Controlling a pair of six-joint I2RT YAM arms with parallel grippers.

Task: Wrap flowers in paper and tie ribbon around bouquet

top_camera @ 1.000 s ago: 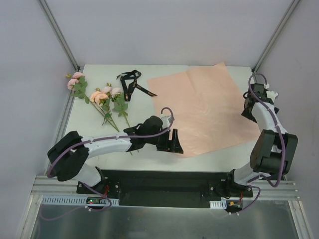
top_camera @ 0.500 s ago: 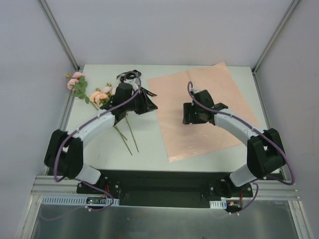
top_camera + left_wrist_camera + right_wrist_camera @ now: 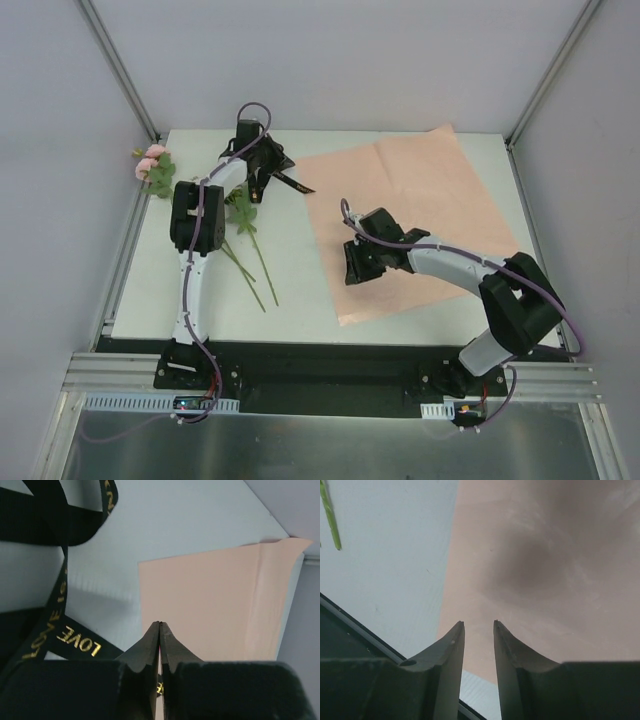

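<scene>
Flowers [image 3: 243, 214] are lying loose on the surface [image 3: 300, 290], left of the paper [image 3: 420, 205] and not touching it. One cluster of pink blossoms [image 3: 151, 158] is sitting farthest from the paper. The thin green stalks [image 3: 262, 272] are pointing toward the near edge, running roughly alongside the paper's left side.

Paper is lying flat and unfolded, one ribbon end resting on its left edge. Its far corner is reaching the back edge of the surface.

Ribbon [image 3: 62, 587], black with gold letters, is lying in loose loops just off the paper's far-left corner. One end is stretching over the paper's edge.

Left gripper [image 3: 159, 626] is sitting low among the ribbon loops, pointing toward the paper. Its jaws are pressing fully together at the tips. Ribbon is passing right beside and under them; I cannot tell whether a strand is caught between them.

Right gripper [image 3: 477, 624] is hovering over the paper's near-left corner, just inside its left side. Its jaws are standing narrowly apart with nothing between them. I cannot tell whether the tips are touching the paper.
</scene>
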